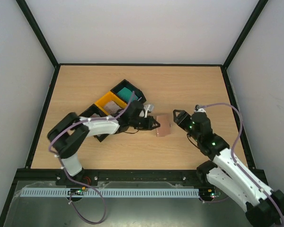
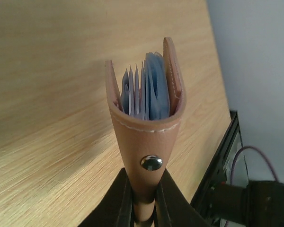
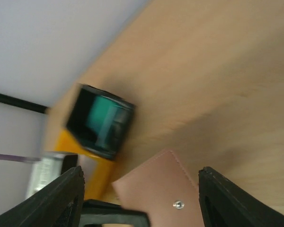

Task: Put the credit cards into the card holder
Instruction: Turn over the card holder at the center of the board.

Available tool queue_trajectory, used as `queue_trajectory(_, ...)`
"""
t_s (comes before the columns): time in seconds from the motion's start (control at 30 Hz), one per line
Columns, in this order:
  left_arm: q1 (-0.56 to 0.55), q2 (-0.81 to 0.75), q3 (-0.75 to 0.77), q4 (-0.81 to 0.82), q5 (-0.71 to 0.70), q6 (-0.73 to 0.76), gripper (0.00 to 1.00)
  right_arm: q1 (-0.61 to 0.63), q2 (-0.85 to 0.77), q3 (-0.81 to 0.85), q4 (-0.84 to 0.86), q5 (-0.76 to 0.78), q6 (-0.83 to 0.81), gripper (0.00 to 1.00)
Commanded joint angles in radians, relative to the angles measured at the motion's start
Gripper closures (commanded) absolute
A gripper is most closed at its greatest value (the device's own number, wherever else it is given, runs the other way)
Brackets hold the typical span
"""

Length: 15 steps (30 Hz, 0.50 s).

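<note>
My left gripper (image 2: 144, 189) is shut on the narrow tab end of the pinkish-brown card holder (image 2: 146, 127) and holds it on edge just above the table. The holder's mouth gapes a little, showing pale blue-grey pockets (image 2: 149, 94). From above, the card holder (image 1: 163, 125) hangs mid-table between both arms, with the left gripper (image 1: 154, 124) at its left side. My right gripper (image 1: 176, 116) stands open just to its right; in the right wrist view the card holder (image 3: 156, 184) lies between the spread fingers (image 3: 68, 198) without touching them. Teal green credit cards (image 1: 125, 93) sit in a black tray.
A black tray (image 1: 132, 90) with the teal cards, a yellow tray (image 1: 105, 100) and another black tray (image 1: 97, 124) form a cluster behind the left arm. A black frame edges the table (image 1: 203, 85), with white walls around it.
</note>
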Motion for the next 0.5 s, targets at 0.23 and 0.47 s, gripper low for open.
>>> queue_trajectory(0.23,0.024,0.244,0.163,-0.185,0.11,0.166,0.96,0.003,0.269,0.037,-0.2,0.04,-0.09,0.4)
queue_trajectory(0.47,0.06,0.252,0.143,-0.341,-0.021,0.239,0.82,0.004,0.409,0.064,-0.176,-0.023,-0.135,0.45)
